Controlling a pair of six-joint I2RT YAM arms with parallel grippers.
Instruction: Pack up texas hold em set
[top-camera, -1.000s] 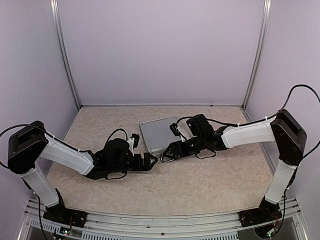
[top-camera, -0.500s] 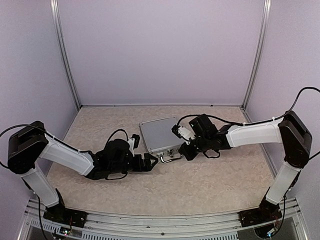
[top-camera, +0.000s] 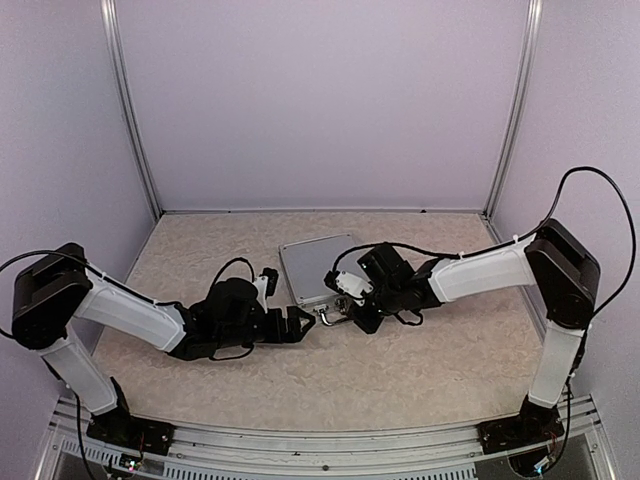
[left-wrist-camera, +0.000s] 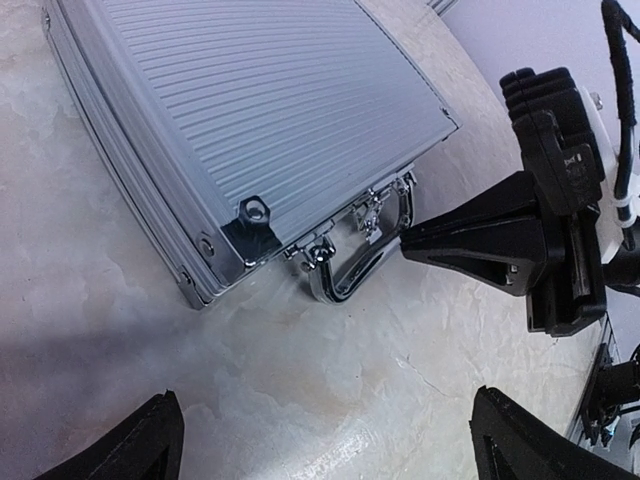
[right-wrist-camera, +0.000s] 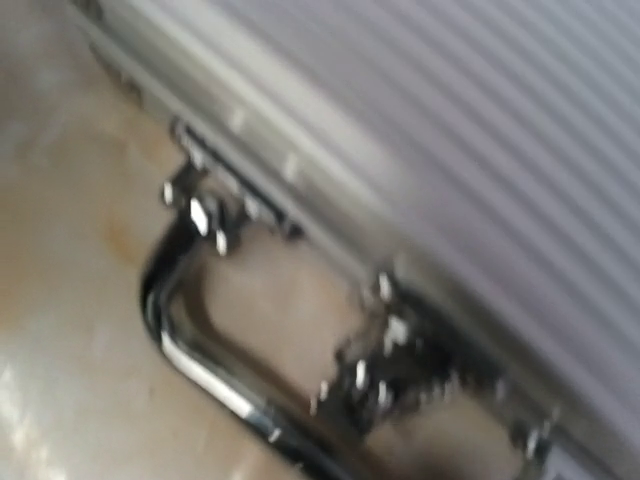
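Top external: case (top-camera: 315, 266) flat, long axis front to back, handle (left-wrist-camera: 347, 276) nearward (left gripper (top-camera: 304, 325) spread, right gripper (left-wrist-camera: 412, 240) closed).

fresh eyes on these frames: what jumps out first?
The ribbed silver case lies closed and flat mid-table, its metal handle facing the arms. The right gripper, shut, points its tip at that handle from the right; contact is unclear. The left gripper sits wide open just off the case's near-left corner.
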